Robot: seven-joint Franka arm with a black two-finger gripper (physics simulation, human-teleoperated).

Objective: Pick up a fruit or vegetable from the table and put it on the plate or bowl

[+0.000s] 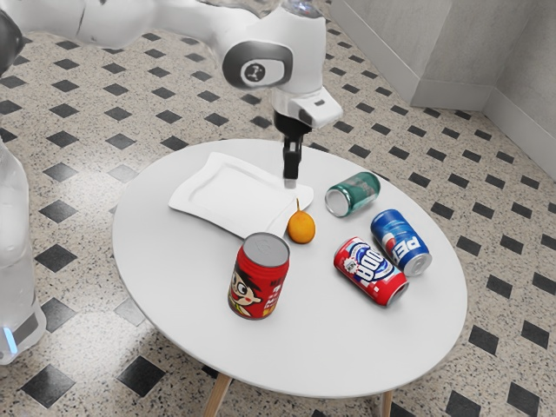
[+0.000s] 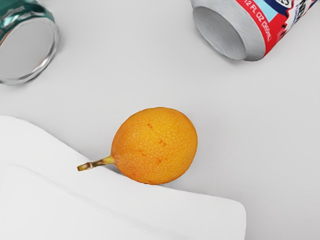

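While end effector (image 1: 290,181) hovers above plate (image 1: 217,191) (image 2: 50,210) edge, orange fruit (image 1: 301,228) (image 2: 155,145) rests beneath, against plate; grips nothing, opening unclear.

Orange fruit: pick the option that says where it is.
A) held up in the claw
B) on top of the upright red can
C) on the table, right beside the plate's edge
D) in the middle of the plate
C: the orange fruit sits on the table just off the plate's edge, with the claw above it and apart from it.
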